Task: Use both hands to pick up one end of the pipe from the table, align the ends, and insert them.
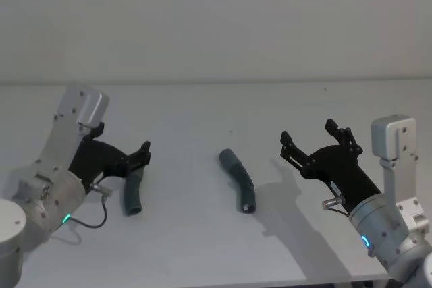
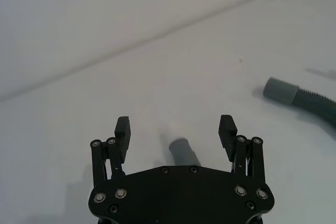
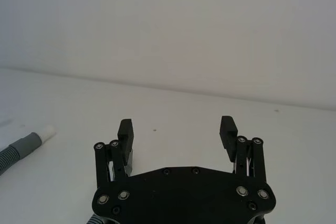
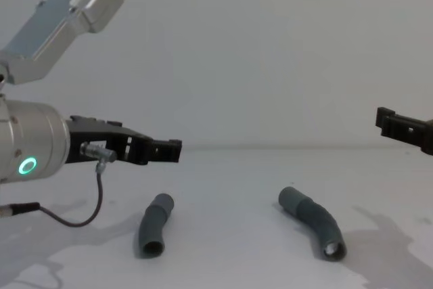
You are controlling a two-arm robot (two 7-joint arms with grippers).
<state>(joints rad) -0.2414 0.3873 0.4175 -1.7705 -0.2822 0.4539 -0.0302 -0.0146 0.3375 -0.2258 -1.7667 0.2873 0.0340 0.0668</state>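
I have both sets of jaws spread wide and holding nothing: the left gripper (image 1: 144, 154) hovers just over the far cuff of the left hose piece (image 1: 132, 195); the right gripper (image 1: 307, 136) stands apart, to the right of the bent right hose piece (image 1: 239, 180); both pieces lie loose on the white table (image 1: 202, 112). My worry is that a round, curved hose rolls or skids if one finger touches first; a grip too near a cuff would block the joint, and soft ribs could flex the ends out of line.

Two pipe pieces (image 1: 133, 195) (image 1: 239, 179), two tools (image 1: 143, 154) (image 1: 308, 133) (one table (image 1: 202, 251)).
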